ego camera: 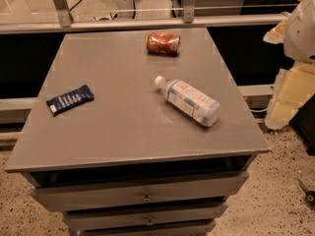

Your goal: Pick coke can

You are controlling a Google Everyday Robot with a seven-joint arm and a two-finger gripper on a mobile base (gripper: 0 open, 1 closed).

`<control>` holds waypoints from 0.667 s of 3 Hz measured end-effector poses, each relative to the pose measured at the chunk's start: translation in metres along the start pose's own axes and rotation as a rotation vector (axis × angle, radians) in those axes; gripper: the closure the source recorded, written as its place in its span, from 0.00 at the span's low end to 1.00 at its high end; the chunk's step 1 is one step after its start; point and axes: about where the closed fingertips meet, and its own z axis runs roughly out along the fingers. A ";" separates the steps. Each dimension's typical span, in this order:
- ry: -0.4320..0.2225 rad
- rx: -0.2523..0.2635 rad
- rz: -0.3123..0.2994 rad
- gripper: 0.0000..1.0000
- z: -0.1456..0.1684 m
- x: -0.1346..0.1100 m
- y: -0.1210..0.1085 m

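The coke can (164,43) is a red-orange can with whitish markings. It lies on its side near the back edge of the grey table top (123,127), right of the middle. My gripper (288,95) shows as white and cream parts at the right edge of the camera view, beyond the table's right side. It is well to the right of the can, nearer the front, and touches nothing.
A clear plastic bottle (189,101) with a white cap and a pale blue label lies on its side in the middle right. A flat dark blue snack packet (70,100) lies at the left. Drawers (142,193) sit under the top. A rail and glass wall run behind.
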 end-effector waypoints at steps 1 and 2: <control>0.000 0.000 0.000 0.00 0.000 0.000 0.000; -0.058 0.025 -0.001 0.00 0.028 -0.013 -0.028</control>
